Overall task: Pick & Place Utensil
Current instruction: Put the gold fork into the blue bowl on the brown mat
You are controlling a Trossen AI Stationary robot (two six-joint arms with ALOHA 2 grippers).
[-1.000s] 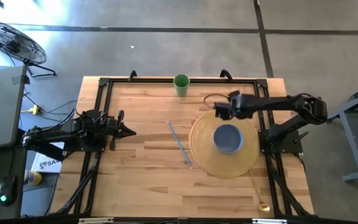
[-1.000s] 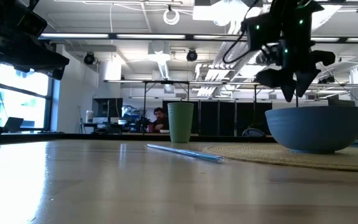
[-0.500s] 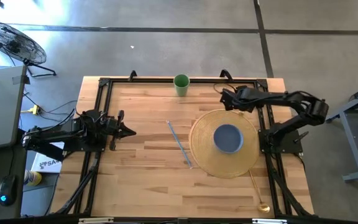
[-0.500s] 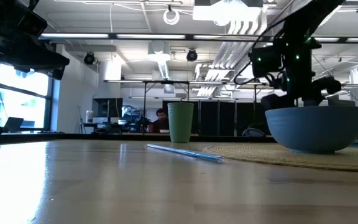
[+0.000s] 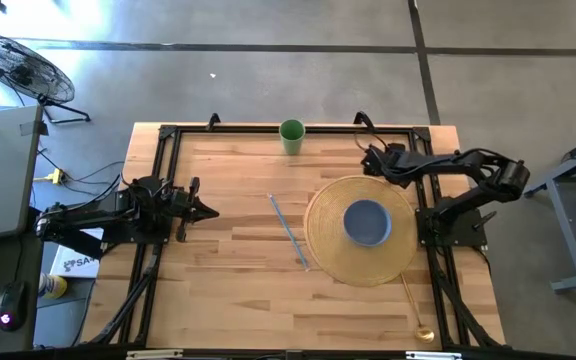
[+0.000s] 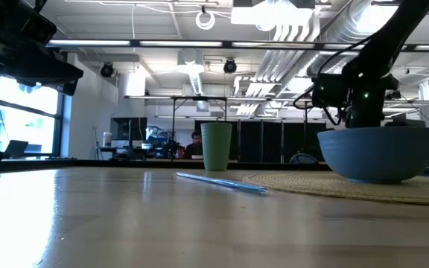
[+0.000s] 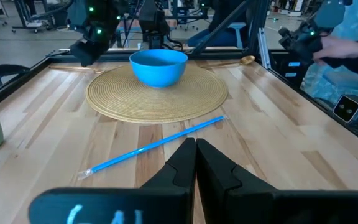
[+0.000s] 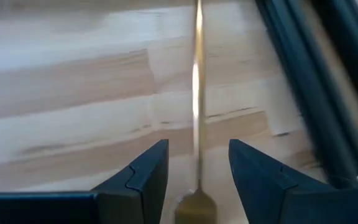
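Bench [image 5: 228,270] of pale wood carries a round woven mat [image 5: 328,250] with a blue bowl [image 5: 367,222] on it. Near the far edge stands a green cup [image 5: 291,136]; a blue straw [image 5: 289,231] lies beside the mat. A gold spoon [image 5: 413,304] lies near the right front corner. Right tool [image 8: 194,163] spreads wide over a gold utensil [image 8: 197,81] by the far frame rail. Left tool [image 7: 195,160], fingers together, waits at the left edge.

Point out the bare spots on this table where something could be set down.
Free: the wood between the left tool and the blue straw, and the near strip below the woven mat. Crowded: the right side, with mat, blue bowl and right tool.
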